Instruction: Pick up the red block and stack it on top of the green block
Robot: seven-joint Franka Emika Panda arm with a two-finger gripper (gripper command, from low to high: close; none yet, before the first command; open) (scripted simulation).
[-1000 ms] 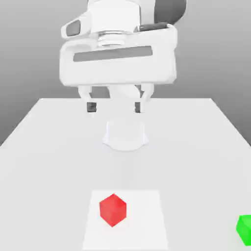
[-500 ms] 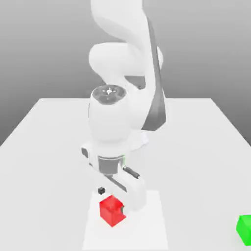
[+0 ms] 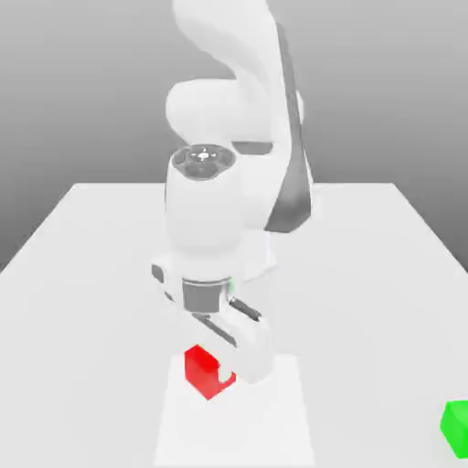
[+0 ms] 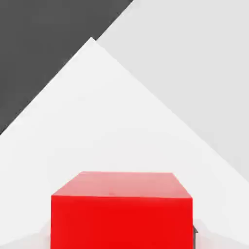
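Smooth white table (image 3: pixel 366 274), broad bare surface toward the exterior view's right. Glossy white arm (image 3: pixel 228 183) reaching down over a paler square patch (image 3: pixel 274 411). Gripper (image 3: pixel 219 370), fingers closed on the matte red block (image 3: pixel 203 368) (image 4: pixel 121 219) at the patch. Green block (image 3: pixel 455 426), well apart, at the right edge.

The red block (image 3: pixel 202 369) is showing plain bright red, and the green block (image 3: pixel 454 427) plain bright green. The surface (image 3: pixel 366 274) beneath the red block is looking white, as is the arm (image 3: pixel 224 183).
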